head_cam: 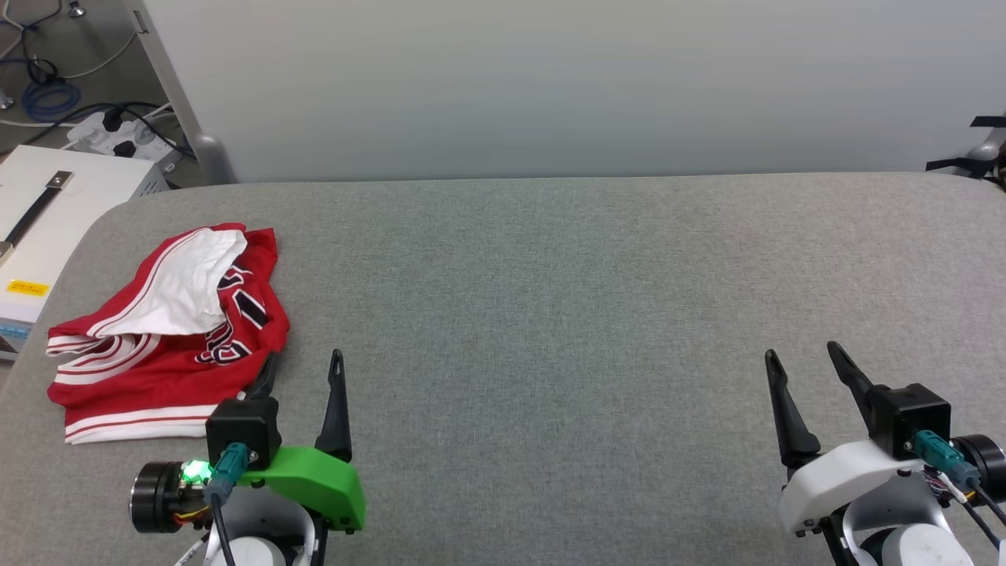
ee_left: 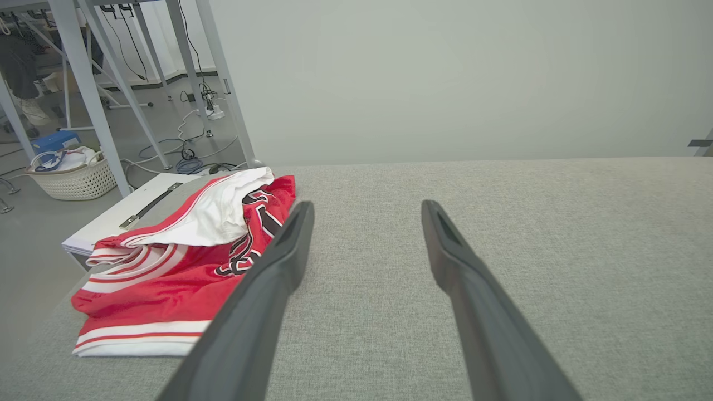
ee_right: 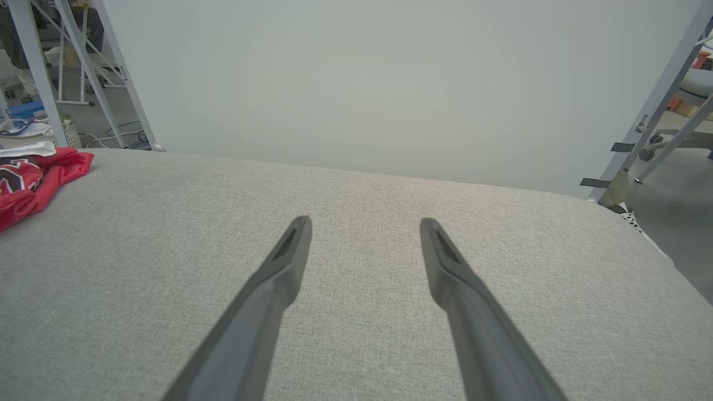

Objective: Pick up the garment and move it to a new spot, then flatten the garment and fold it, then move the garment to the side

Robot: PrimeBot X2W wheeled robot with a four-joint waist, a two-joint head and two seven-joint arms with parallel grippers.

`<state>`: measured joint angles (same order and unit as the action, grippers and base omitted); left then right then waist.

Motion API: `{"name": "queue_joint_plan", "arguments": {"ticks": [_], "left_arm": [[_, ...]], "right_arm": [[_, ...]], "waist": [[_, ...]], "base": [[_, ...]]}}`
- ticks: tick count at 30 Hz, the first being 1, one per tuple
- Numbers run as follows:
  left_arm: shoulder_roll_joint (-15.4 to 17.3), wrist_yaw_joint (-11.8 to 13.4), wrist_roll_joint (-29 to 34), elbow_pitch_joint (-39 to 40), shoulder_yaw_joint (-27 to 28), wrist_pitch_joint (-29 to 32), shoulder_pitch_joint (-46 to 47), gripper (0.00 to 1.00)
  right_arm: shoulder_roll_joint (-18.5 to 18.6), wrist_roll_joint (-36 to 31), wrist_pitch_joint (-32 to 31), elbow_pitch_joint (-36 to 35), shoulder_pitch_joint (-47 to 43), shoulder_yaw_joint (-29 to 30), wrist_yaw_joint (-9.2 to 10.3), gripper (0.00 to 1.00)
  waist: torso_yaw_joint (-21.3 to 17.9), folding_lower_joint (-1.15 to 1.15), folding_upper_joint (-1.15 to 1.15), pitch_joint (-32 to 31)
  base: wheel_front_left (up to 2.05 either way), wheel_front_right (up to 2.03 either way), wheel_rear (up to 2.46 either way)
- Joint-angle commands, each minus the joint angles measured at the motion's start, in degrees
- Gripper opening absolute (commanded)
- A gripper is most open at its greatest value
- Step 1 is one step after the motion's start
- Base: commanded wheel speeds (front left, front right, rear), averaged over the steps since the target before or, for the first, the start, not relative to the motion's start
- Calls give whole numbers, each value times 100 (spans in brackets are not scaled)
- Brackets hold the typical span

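Fingers on both arms are spread wide and hold nothing. The left fingers hover well above the grey fabric bench near its front edge, toward the left end. One of them points along the right hem of the garment; it does not touch the cloth. The right fingers hang over bare fabric near the front edge at the right end, well apart from the garment.

The garment lies loosely bunched at the bench's left edge, its red body crumpled. A white sleeve is folded over the top, striped trim faces the front edge, and part of the black lettering shows.

Beyond the left edge stands a white box. A pale wall panel rises behind the far edge. The left wrist view also shows a white basket on the floor.
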<state>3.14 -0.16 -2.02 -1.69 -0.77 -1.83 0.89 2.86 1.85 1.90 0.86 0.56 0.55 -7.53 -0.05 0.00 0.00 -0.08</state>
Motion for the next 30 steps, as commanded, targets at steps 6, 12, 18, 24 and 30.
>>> {"name": "queue_joint_plan", "arguments": {"ticks": [6,12,18,24,30], "left_arm": [[-5,42,-82,-70,-29,-119,-32,100],[-7,52,-128,-110,-41,-190,-39,100],[-8,55,-171,-159,-57,-261,-39,100],[-9,56,-222,-201,-84,-332,-42,100],[-10,58,-278,-231,-111,-403,-56,100]], "right_arm": [[0,46,131,47,-32,79,1,100],[0,82,201,72,-26,104,1,100],[0,128,271,79,-26,132,1,100],[1,166,341,88,-33,138,1,100],[1,226,411,101,-39,139,2,100]], "waist": [[-4,0,0,-4],[-7,0,0,-5],[-5,0,0,1],[-2,0,0,-2],[-7,0,0,-7]], "base": [[0,0,0],[0,0,0],[0,0,0],[0,0,0],[0,0,0]]}}
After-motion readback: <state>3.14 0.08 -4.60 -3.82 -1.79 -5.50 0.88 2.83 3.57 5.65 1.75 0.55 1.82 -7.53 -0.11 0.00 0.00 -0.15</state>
